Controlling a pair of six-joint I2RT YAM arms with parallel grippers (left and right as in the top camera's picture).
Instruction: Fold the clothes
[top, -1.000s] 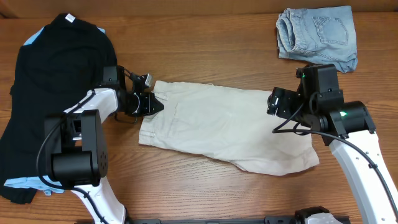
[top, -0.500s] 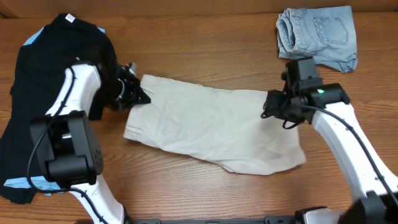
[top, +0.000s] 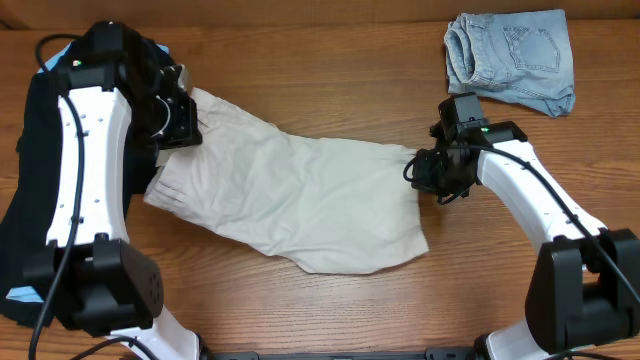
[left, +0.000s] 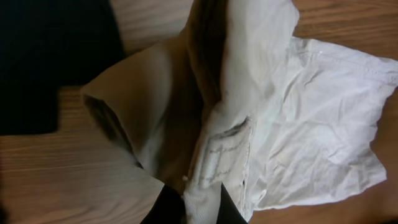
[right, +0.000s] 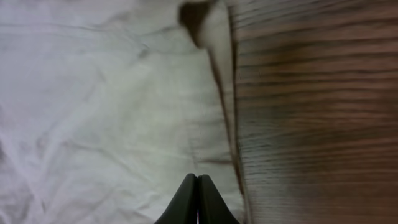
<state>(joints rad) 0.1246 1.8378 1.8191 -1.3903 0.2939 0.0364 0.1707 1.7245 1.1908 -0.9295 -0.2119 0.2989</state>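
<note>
The beige shorts (top: 290, 200) lie spread across the middle of the table, skewed from far left to near right. My left gripper (top: 187, 128) is at their far-left waistband corner, beside the black T-shirt. In the left wrist view it (left: 198, 208) is shut on a bunched fold of the shorts (left: 298, 112), whose cloth hangs lifted from the wood. My right gripper (top: 418, 172) is at the shorts' right edge. In the right wrist view its (right: 198, 186) fingers are pressed together over the shorts (right: 93, 112) just inside the hem, with no cloth showing between them.
A black T-shirt (top: 30, 200) covers the left edge of the table, close behind my left arm. Folded light-blue denim shorts (top: 510, 60) lie at the far right corner. Bare wooden tabletop (top: 330, 60) runs along the far side and the front.
My left gripper has pulled the waistband corner back and to the left, dragging the shorts leftwards. My right gripper followed their right edge to the left and went from open to shut.
</note>
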